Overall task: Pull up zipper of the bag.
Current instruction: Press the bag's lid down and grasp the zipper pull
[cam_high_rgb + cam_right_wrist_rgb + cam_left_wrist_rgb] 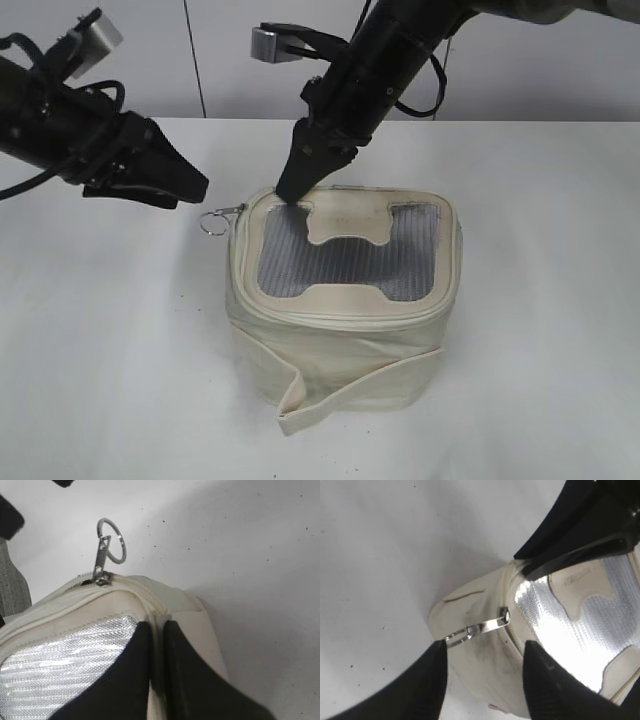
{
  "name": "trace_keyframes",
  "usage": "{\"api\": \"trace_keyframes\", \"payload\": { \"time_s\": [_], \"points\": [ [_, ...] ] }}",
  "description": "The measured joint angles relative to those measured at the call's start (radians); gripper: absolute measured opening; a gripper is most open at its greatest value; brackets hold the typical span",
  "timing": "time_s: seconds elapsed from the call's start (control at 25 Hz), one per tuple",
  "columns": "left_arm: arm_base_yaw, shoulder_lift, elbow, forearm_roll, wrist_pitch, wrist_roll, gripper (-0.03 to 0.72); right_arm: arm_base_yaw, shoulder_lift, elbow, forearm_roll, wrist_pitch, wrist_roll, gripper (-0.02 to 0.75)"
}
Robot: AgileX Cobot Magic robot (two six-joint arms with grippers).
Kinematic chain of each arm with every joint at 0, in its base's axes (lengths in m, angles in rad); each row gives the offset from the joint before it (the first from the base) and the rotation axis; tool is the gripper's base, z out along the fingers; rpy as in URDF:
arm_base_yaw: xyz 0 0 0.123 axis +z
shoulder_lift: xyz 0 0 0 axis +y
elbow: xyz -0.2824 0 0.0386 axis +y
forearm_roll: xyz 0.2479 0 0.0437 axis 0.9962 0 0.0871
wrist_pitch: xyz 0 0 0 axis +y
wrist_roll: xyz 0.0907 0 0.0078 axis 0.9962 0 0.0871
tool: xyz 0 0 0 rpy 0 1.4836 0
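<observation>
The bag is a cream-white boxy case with a grey mesh top and stands upright on the white table. The zipper track runs round its top rim. The silver zipper pull with its ring sticks out at the back-left corner. My left gripper is open just left of the pull. In the left wrist view the pull lies just ahead of the open jaws, its ring near one fingertip. My right gripper is shut and pinches the top rim near that corner; the right wrist view shows its fingertips and the pull.
The bag's loose strap band hangs off the front. The white table surrounds the bag. The right gripper's fingers cross the top right of the left wrist view.
</observation>
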Motion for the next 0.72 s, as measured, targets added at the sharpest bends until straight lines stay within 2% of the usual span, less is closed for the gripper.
{"api": "trace_keyframes", "payload": {
  "time_s": [0.2,0.44,0.6,0.72],
  "points": [
    [-0.002,0.006,0.000,0.035,0.019,0.062,0.447,0.000,0.000,0.000,0.000,0.000,0.016,0.049],
    [-0.063,0.006,0.000,0.128,0.000,0.306,0.464,0.000,0.000,0.000,0.000,0.000,0.023,0.048],
    [-0.119,0.006,0.000,0.261,-0.063,0.347,0.465,0.000,0.000,0.000,0.000,0.000,0.024,0.048],
    [-0.151,0.006,0.000,0.307,-0.135,0.354,0.465,0.000,0.000,0.000,-0.001,0.000,0.025,0.048]
  ]
}}
